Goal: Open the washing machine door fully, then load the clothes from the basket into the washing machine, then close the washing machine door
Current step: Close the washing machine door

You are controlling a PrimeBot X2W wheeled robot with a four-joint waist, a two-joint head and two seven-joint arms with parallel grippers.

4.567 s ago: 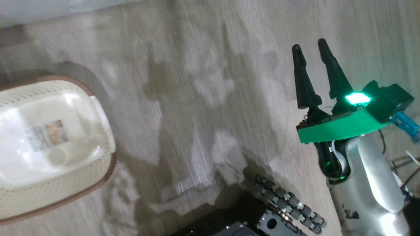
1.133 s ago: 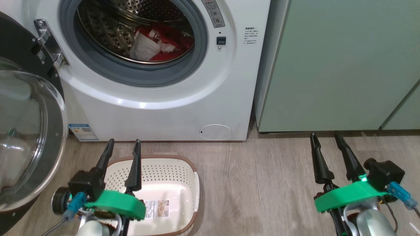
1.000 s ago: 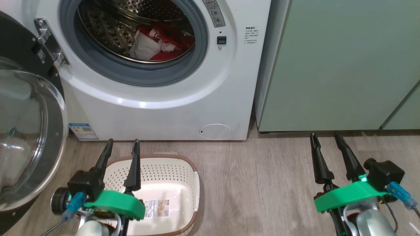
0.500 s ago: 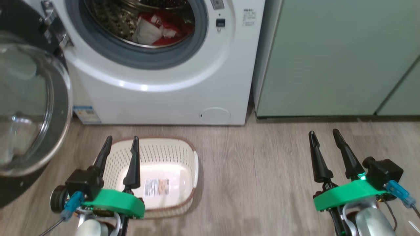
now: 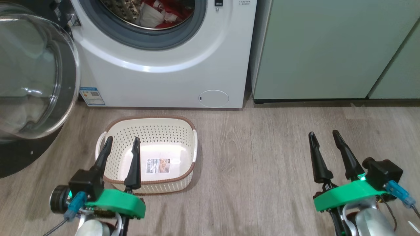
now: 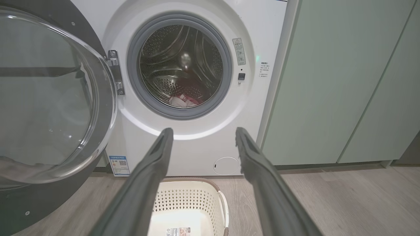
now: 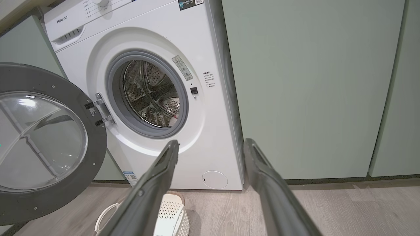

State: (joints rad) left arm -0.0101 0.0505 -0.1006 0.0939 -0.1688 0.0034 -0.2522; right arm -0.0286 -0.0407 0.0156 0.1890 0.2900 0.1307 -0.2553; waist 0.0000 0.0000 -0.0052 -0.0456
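The red clothes (image 5: 160,13) lie inside the washing machine (image 5: 164,75), and the basket (image 5: 151,117) stands empty on the floor (image 5: 262,164) just in front of it. So I judge that the loading is done and closing is the step in hand. The washing machine door (image 5: 32,82) hangs wide open at the left side. The left pincer (image 5: 123,139) and the right pincer (image 5: 323,133) are both spread and carry nothing. To do it well, the left pincer should push the black rim on the side far from the hinge (image 6: 115,75), in a smooth arc, clear of the basket, until the latch catches.
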